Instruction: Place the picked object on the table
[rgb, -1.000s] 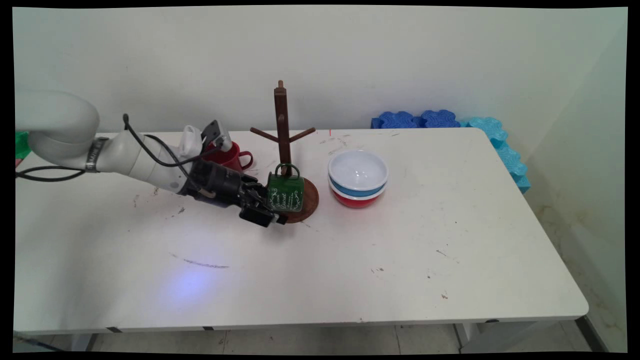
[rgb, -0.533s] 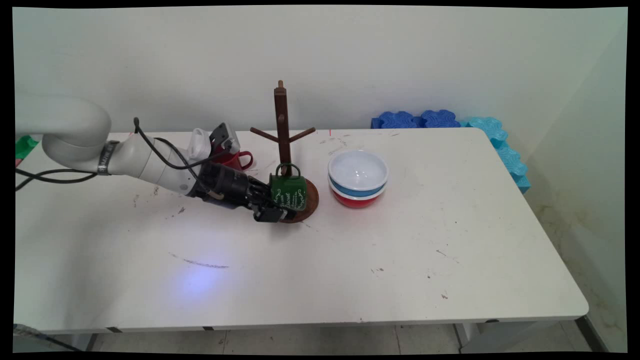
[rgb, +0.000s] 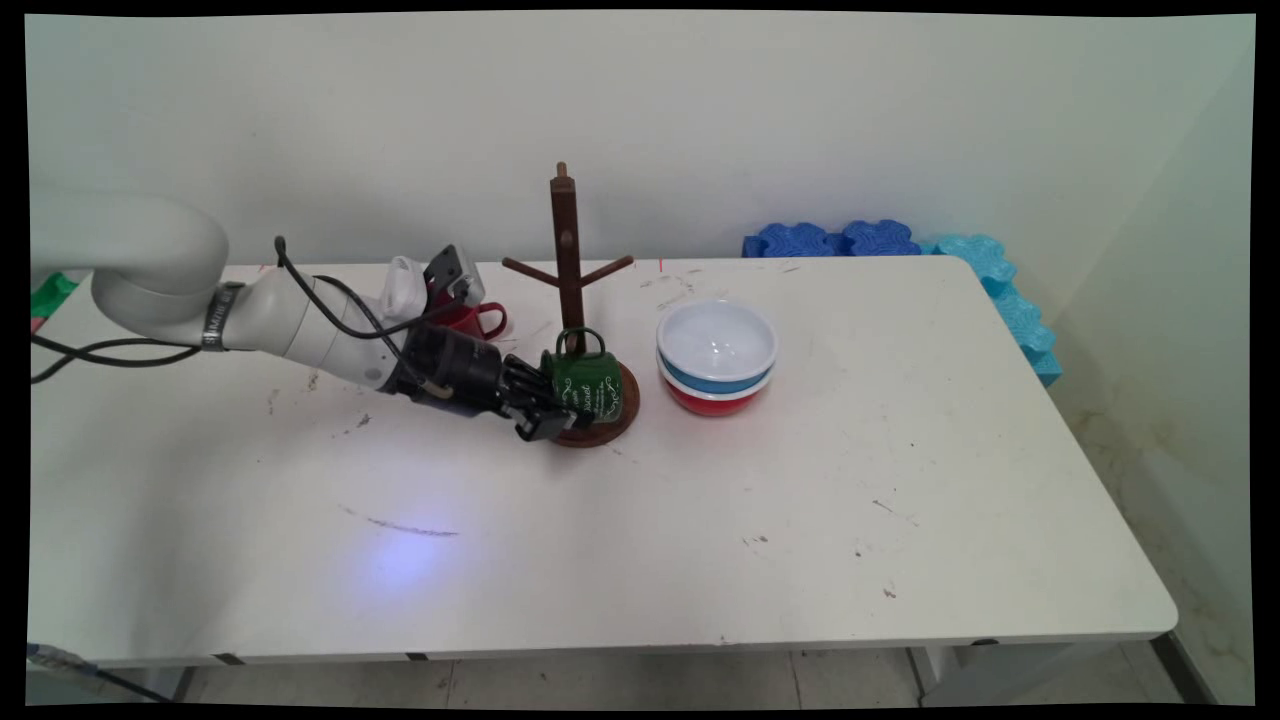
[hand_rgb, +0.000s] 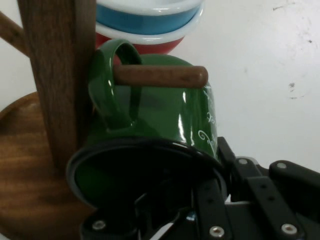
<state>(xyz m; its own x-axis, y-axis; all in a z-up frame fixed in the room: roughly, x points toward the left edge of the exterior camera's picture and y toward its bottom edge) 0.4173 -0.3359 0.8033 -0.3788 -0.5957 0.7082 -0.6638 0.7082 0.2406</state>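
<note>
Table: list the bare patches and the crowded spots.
Free: the table's near half and right end, from the stacked bowls to the edge. Crowded: back left, where the tool grips the green mug at the mug tree, red mug behind.

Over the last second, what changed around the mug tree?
The pincer moved a little right and closed on the green mug at the mug tree, whose peg already ran through the handle. The grip on the rim is new. Red mug and stacked bowls stayed put.
</note>
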